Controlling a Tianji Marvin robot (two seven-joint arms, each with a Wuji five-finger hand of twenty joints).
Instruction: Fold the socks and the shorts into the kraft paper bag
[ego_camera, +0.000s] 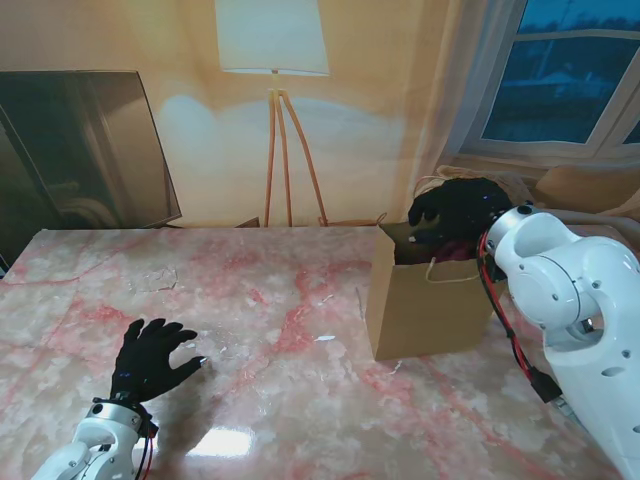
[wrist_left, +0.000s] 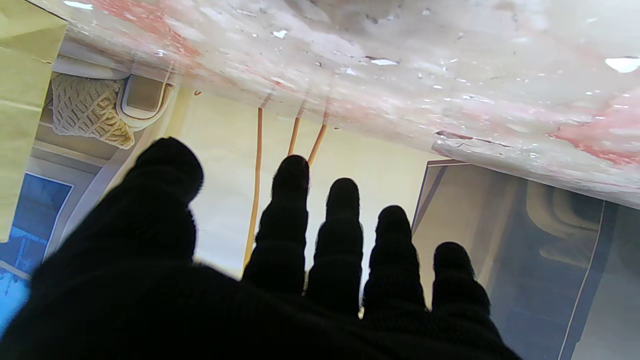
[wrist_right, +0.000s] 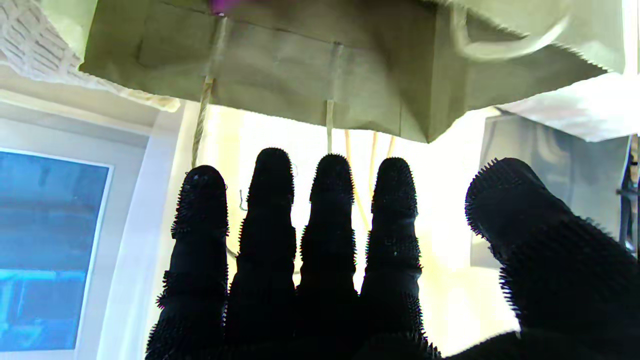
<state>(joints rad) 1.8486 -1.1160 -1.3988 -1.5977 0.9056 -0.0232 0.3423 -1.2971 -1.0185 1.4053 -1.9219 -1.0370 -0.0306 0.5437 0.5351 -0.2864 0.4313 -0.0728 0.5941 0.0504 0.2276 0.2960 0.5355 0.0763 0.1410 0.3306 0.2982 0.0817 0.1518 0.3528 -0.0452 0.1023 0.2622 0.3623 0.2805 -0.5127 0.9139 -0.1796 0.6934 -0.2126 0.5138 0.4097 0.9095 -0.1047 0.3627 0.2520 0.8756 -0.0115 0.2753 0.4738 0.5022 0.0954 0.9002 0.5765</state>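
**Stand view: right hand over bag mouth, left hand idle**

Stand view shows the kraft paper bag (ego_camera: 425, 305) upright at the table's (ego_camera: 280, 400) right side, dark red fabric (ego_camera: 455, 250) visible inside. Right hand (ego_camera: 460, 210) hangs over its opening, fingers (wrist_right: 330, 225) extended, holding nothing. Left hand (ego_camera: 150, 360) hovers near-left, fingers spread, holding nothing.

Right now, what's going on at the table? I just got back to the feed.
The right hand hovers over the open mouth of the kraft paper bag, fingers straight and apart, holding nothing. Something dark red shows inside the bag; I cannot tell which garment it is. The left hand is open, fingers spread, low over the bare marble table on the left, holding nothing. No socks or shorts lie out on the table.
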